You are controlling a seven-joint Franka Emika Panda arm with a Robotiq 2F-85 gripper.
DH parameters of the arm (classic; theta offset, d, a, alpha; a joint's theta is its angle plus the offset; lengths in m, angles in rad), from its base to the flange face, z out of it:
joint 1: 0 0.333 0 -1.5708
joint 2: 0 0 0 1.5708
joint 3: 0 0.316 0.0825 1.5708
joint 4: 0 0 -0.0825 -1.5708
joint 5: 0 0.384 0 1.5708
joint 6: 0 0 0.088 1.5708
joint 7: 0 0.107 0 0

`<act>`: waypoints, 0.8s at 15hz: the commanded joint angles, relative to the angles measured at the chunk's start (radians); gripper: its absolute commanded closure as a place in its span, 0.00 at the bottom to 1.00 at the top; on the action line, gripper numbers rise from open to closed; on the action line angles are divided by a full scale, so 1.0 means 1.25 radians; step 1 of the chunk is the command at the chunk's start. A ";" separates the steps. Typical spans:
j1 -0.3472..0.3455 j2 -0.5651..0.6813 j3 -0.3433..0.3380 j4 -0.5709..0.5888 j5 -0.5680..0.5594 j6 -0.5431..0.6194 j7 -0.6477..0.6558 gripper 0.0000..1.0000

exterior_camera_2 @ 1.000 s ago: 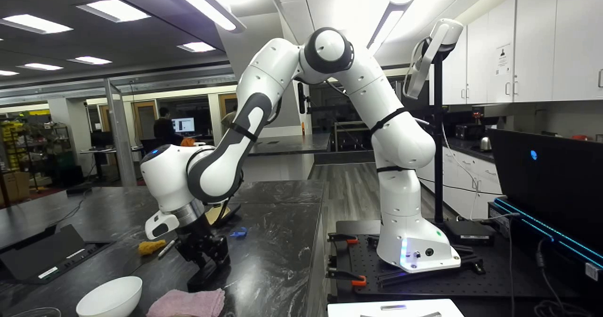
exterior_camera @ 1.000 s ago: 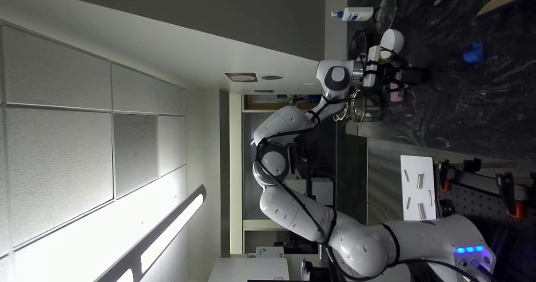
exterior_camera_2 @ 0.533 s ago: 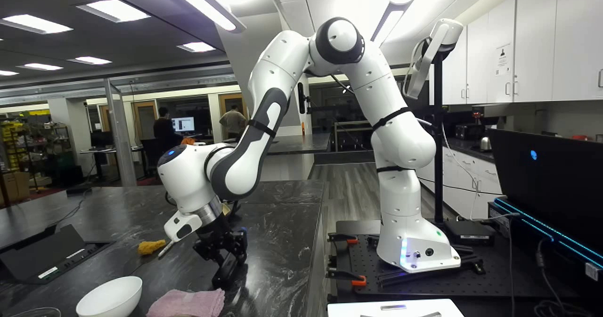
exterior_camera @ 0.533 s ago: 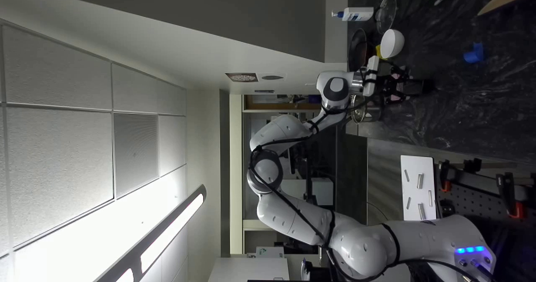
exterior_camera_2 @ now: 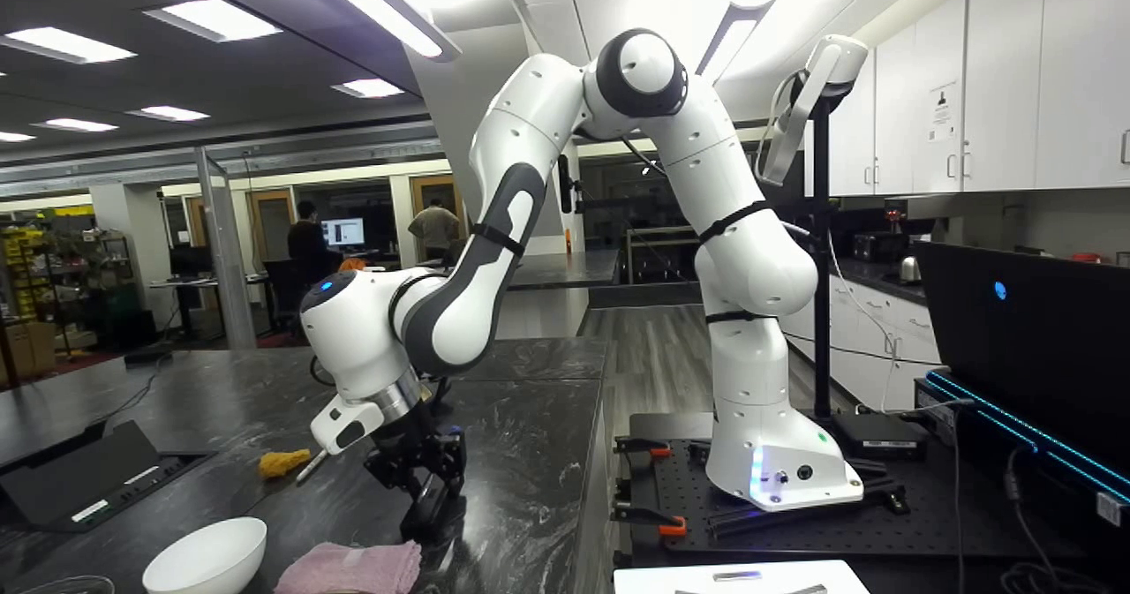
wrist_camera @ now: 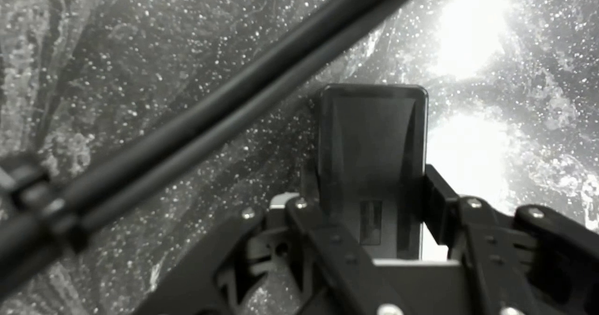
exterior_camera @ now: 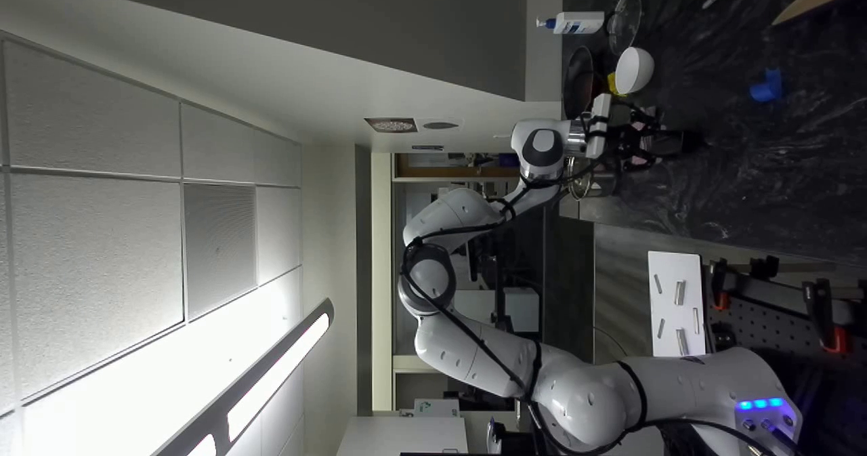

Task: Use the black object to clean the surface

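From left in an exterior view come a white bowl (exterior_camera_2: 205,559), a pink towel (exterior_camera_2: 349,569), then the end effector (exterior_camera_2: 435,490), gripping (plain in the wrist view) the black rectangular block (wrist_camera: 373,160) on or just above the table (exterior_camera_2: 530,488). The pick-up is done, wiping probably under way; how much remains I cannot tell.

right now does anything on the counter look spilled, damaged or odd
Nothing looks spilled or damaged on the countertop; the bright patches in the wrist view are probably lamp glare. The black object sits straight in the pincer.
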 commanded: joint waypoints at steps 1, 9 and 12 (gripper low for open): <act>0.004 0.021 -0.014 0.027 0.008 0.034 0.052 0.71; -0.013 0.148 -0.064 0.212 0.036 0.016 0.176 0.71; -0.019 0.201 -0.087 0.292 0.040 -0.009 0.209 0.71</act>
